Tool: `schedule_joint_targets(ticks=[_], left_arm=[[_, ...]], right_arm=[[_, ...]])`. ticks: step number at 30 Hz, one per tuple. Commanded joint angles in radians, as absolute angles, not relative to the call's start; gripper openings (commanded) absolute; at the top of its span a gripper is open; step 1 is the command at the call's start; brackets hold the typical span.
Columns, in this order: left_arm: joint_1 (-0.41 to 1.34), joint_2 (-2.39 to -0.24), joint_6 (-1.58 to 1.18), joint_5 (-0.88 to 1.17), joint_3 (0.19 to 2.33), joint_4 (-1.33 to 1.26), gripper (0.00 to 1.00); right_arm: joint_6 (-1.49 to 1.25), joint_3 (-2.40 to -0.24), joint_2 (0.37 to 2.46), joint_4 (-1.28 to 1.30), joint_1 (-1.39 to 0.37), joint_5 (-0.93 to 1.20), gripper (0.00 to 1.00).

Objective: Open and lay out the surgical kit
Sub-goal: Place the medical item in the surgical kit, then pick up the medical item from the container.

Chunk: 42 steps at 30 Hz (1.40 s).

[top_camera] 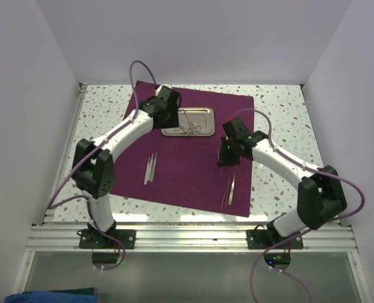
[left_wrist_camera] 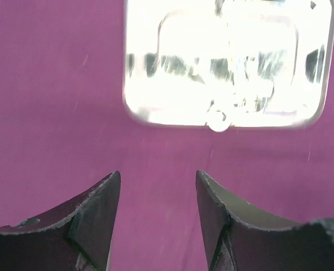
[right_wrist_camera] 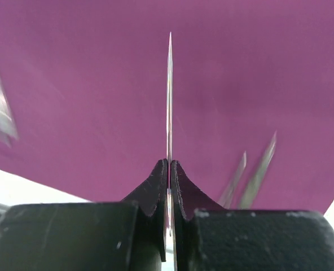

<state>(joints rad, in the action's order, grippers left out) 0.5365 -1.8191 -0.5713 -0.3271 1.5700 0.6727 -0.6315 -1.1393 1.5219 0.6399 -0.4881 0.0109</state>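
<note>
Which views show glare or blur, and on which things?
Left wrist view: the tray is burnt out to white glare, its contents barely readable. Right wrist view: the thin tool in the shut jaws is sharp, the tweezers beyond blurred. Top view: even light, no glare on the cloth.

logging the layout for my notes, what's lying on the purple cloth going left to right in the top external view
three thin silver tweezers → shiny rectangular steel tray → two more thin silver tweezers. left out: the right end effector, shut on a thin silver pointed instrument, is just behind that last pair.
</note>
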Motion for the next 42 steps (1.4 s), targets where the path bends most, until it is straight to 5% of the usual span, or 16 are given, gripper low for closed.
schedule_joint_targets(ticks=[1, 11, 22, 28, 33, 42], left_arm=[[0.499, -1.926, -0.531, -0.279, 1.719, 0.607, 0.59], [0.489, -2.166, -0.517, -0.207, 2.032, 0.643, 0.57], [0.489, -2.227, -0.535, -0.16, 2.054, 0.629, 0.56], [0.489, -2.227, -0.523, -0.158, 2.059, 0.626, 0.56], [0.489, -2.235, -0.517, -0.16, 2.062, 0.621, 0.56], [0.489, -2.318, -0.551, -0.213, 2.123, 0.624, 0.54]], right_arm=[[-0.796, -0.964, 1.41, 0.624, -0.511, 0.058, 0.0], [-0.856, -0.786, 1.227, 0.736, -0.512, 0.028, 0.0], [-0.868, -0.718, 1.282, 0.675, -0.523, 0.101, 0.0], [-0.847, -0.762, 1.282, 0.698, -0.523, 0.064, 0.33], [-0.818, -0.85, 1.259, 0.775, -0.523, 0.014, 0.44], [-0.73, -1.087, 1.164, 1.017, -0.522, -0.179, 0.77]])
